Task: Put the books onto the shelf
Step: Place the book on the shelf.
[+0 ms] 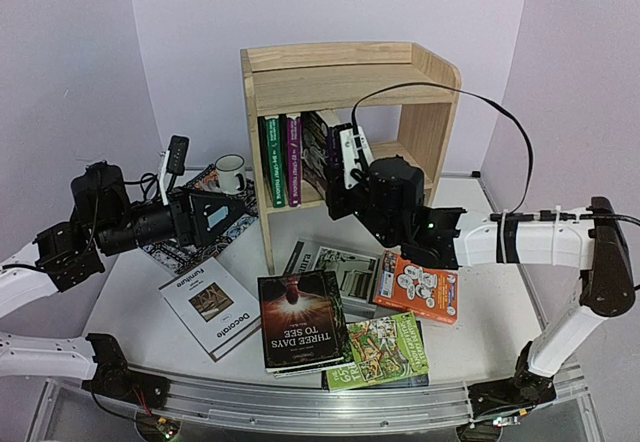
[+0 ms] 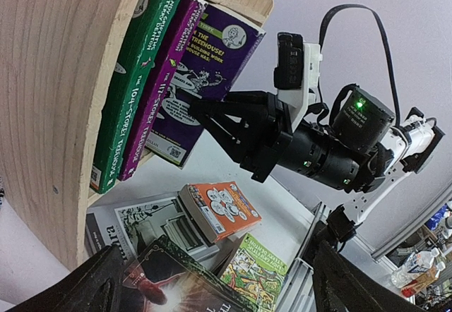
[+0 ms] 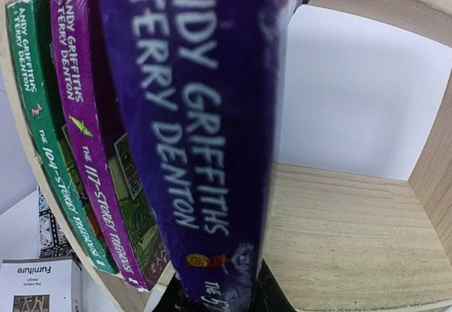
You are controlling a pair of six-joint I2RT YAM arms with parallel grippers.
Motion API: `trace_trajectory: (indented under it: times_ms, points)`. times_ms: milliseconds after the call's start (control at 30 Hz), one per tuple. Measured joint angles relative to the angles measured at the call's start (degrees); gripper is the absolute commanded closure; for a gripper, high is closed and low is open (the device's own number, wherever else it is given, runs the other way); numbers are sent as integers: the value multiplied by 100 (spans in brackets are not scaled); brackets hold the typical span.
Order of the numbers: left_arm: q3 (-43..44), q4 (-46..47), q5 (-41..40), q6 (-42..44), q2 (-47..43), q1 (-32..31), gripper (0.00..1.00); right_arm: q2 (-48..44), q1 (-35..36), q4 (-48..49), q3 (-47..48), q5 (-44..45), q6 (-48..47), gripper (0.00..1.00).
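Top external | right gripper (image 1: 338, 165) clamped purple book (image 1: 318, 145) on lower tier of shelf (image 1: 350, 72), beside two standing books (image 1: 282, 162) | left gripper (image 1: 232, 214) stood open, empty, left of shelf by mug (image 1: 230, 172) | loose books (image 1: 300, 320) lay before shelf

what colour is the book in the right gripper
Dark purple book, clearest in the right wrist view.

Pale pine, bright spines
Light wood-grain shelf (image 1: 345, 67); green book (image 2: 131, 79), magenta book (image 2: 166, 72) and deep purple book (image 3: 205, 128) all white-lettered; orange book (image 1: 418, 287) cartoon-printed; mat (image 1: 175, 254) black, pale-patterned; counter (image 1: 480, 332) white.
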Motion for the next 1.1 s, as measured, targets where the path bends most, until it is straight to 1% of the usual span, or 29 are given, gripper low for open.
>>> trace_trajectory:
  times_ms: [300,767,1100]
  points:
    - [0,5,2,-2,88,0,6,537,0,-5,584,109,-84,100]
    - [0,13,2,-107,104,0,5,1175,-6,-326,1461,142,-65,100]
    - [-2,13,6,-111,104,0,5,1297,-28,-470,1677,45,242,100]
